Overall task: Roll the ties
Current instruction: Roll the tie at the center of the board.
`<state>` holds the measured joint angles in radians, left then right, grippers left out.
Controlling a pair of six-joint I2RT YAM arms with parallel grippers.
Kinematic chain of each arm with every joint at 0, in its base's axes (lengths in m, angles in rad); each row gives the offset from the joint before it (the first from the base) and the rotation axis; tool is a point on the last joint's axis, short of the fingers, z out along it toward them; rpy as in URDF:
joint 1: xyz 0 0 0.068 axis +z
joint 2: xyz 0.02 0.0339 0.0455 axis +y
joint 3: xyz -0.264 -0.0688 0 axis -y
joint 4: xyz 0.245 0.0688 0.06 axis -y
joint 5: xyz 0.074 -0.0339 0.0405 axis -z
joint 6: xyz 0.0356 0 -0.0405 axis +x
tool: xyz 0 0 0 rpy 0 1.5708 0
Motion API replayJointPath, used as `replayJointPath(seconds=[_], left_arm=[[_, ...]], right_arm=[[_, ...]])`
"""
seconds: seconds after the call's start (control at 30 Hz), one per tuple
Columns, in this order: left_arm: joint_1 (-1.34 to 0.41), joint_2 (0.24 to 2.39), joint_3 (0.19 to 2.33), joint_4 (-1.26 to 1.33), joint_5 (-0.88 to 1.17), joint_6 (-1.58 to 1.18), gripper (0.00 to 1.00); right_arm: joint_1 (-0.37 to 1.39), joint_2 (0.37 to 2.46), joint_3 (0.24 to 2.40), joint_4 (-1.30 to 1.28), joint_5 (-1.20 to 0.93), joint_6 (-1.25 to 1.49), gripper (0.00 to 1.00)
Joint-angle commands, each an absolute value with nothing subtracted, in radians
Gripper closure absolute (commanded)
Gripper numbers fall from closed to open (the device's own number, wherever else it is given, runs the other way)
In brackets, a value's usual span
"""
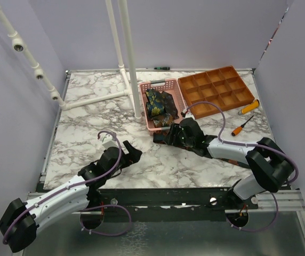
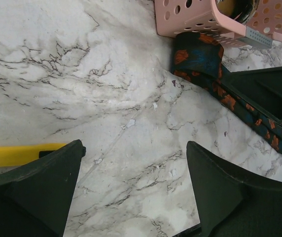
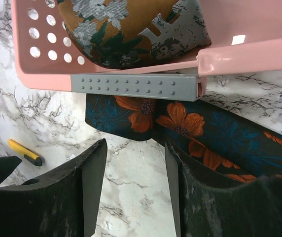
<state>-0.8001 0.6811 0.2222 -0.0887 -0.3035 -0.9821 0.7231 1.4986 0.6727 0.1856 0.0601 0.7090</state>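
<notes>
A dark tie with orange flowers (image 3: 180, 121) lies flat on the marble, its wide end against the front of the pink basket (image 3: 131, 86). My right gripper (image 3: 135, 143) is open over bare marble just short of that end, with nothing between its fingers. Its right finger covers part of the tie's strip. From above, the tie (image 1: 160, 138) pokes out left of the right gripper (image 1: 173, 134). More patterned ties (image 1: 160, 104) sit in the basket (image 1: 158, 84). My left gripper (image 1: 135, 153) is open and empty over bare marble (image 2: 135, 144), well left of the tie (image 2: 200, 57).
An orange compartment tray (image 1: 216, 90) stands right of the basket, with an orange-handled screwdriver and a yellow tool in front of it. A white pipe frame (image 1: 126, 53) rises at the back left. A yellow object (image 2: 17, 154) lies by the left finger.
</notes>
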Motion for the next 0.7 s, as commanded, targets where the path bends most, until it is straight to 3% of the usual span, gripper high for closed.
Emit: replayJointPath(seconds=[0.0, 0.33, 0.67], left_arm=[[-0.796, 0.688, 0.235, -0.052, -0.280, -0.964, 0.13], [-0.796, 0.720, 0.235, -0.025, -0.274, -0.952, 0.14], [-0.796, 0.730, 0.233, -0.010, -0.267, -0.942, 0.13]], right_arm=[[0.707, 1.553, 0.702, 0.239, 0.005, 0.742, 0.44], [0.691, 1.631, 0.724, 0.313, 0.005, 0.771, 0.44], [0.686, 1.528, 0.683, 0.305, -0.005, 0.771, 0.43]])
